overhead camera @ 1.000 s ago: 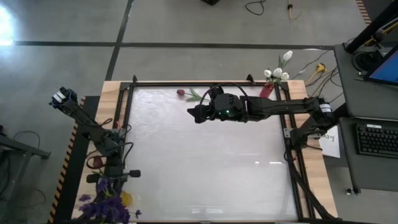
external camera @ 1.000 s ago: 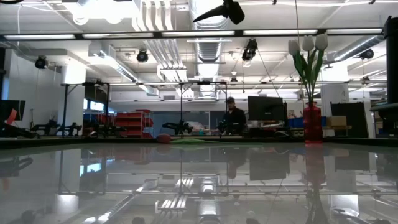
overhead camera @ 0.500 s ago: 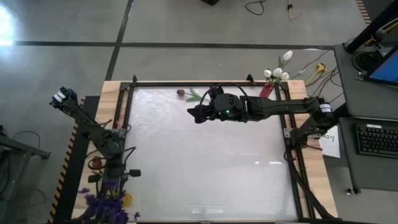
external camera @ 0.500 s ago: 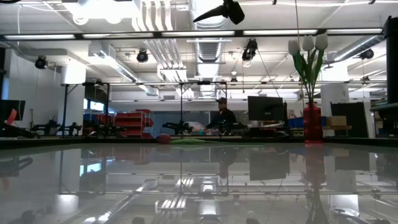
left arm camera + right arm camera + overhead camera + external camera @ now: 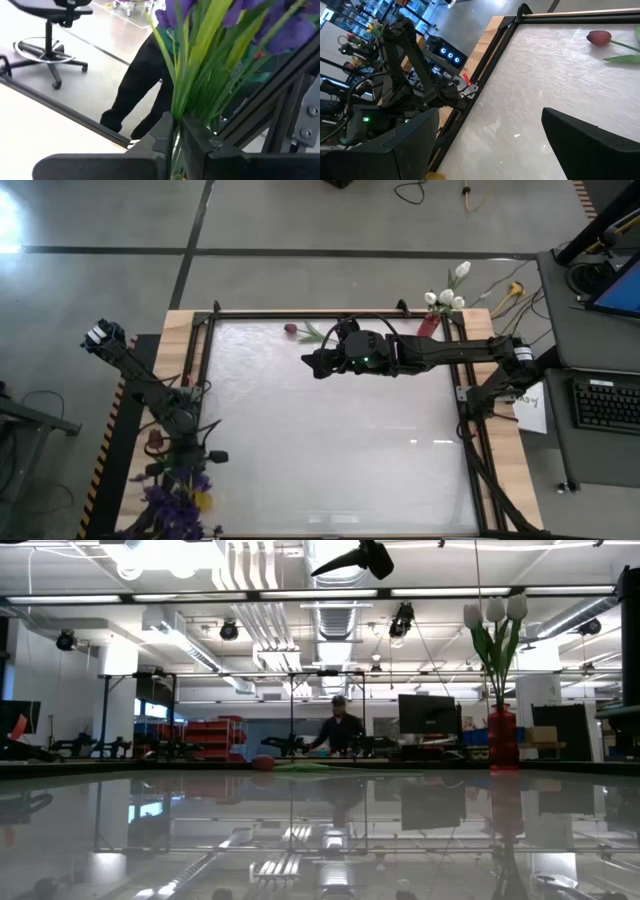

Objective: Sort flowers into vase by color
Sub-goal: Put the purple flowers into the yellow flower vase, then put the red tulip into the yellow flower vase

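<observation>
Since the earlier high view, the left gripper (image 5: 172,442) has hardly moved, still at the purple flowers (image 5: 172,502) at the near left corner; the right gripper (image 5: 318,363) stays spread wide above the far centre. Low view: white tulips (image 5: 494,612) stand in a red vase (image 5: 502,739), far right. Left wrist view: fingers (image 5: 200,142) pinch green stems (image 5: 192,92) of the purple flowers. Right wrist view: a pink-red bud (image 5: 599,37) lies on the table.

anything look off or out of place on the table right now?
One thing: a pink-red flower lies flat on the table near its far edge, not in any vase. The white tulips stand upright in the red vase. The left hand is shut on purple flower stems.
</observation>
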Controlling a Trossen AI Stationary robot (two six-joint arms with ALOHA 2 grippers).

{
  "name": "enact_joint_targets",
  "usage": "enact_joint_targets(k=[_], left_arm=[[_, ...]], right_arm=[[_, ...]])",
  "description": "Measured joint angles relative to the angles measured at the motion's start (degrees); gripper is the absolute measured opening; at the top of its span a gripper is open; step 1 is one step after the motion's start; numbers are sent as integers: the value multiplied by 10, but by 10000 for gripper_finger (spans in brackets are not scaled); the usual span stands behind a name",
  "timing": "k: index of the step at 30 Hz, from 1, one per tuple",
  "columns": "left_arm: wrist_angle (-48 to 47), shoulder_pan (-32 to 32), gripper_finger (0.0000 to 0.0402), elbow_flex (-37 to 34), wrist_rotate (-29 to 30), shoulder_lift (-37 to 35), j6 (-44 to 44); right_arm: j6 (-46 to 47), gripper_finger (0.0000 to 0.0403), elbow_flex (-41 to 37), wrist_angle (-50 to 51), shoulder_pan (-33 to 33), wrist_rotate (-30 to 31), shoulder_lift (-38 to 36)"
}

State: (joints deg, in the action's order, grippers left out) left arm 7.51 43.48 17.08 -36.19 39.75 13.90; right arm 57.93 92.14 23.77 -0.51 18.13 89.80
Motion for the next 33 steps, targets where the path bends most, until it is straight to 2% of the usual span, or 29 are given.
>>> enact_joint_targets(k=[7, 15, 19, 22, 27, 33], left_arm=[[0, 0, 47, 0, 11, -6, 44], [-5, 0, 138, 11, 12, -13, 76], [-54, 0, 171, 45, -7, -16, 78], [-135, 0, 177, 82, -6, -16, 50], [-279, 0, 170, 131, 38, -16, -3], [-323, 0, 171, 162, 71, -16, 25]], right_arm=[[0, 345, 0, 0, 0, 0, 0], [0, 345, 0, 0, 0, 0, 0], [-5, 345, 0, 0, 0, 0, 0], [-7, 345, 0, 0, 0, 0, 0], [-9, 345, 0, 0, 0, 0, 0], [-19, 345, 0, 0, 0, -1, 0]])
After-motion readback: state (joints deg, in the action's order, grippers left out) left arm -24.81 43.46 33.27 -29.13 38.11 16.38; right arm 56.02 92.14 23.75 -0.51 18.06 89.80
